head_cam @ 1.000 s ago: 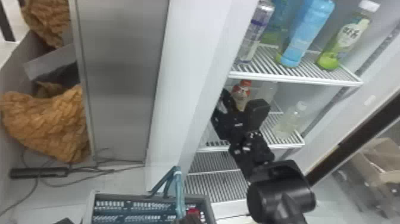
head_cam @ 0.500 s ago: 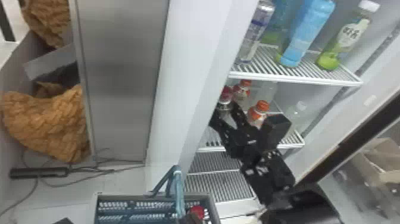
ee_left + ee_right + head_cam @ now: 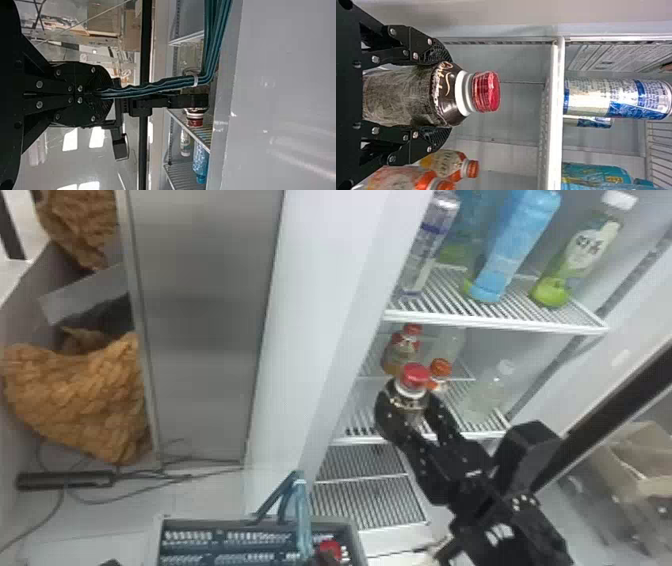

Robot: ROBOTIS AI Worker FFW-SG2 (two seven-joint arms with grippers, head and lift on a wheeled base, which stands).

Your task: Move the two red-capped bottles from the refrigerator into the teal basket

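My right gripper (image 3: pixel 412 406) is at the front of the middle shelf, shut around a dark red-capped bottle (image 3: pixel 415 377) held roughly upright. In the right wrist view, the right gripper (image 3: pixel 441 95) has one finger on each side of the dark bottle (image 3: pixel 449 95), below its white collar. At the bottom of the head view, is the teal basket (image 3: pixel 165 540); a red cap (image 3: pixel 330 549) shows inside the basket. In the left wrist view, the left gripper (image 3: pixel 97 94) is shut on the teal handles (image 3: pixel 158 86).
Orange-capped bottles (image 3: pixel 440 369) and a clear bottle (image 3: pixel 492 390) stand on the middle shelf. The shelf above (image 3: pixel 500 321) holds a can (image 3: pixel 430 245), a blue bottle (image 3: pixel 515 245) and a green one (image 3: pixel 575 265). A white fridge wall (image 3: pixel 330 315) rises left of the shelves.
The right gripper has come forward out of the shelf and slightly upward with the red-capped bottle, uncovering the bottles behind. The left gripper still has the handles, and the basket has shifted slightly.
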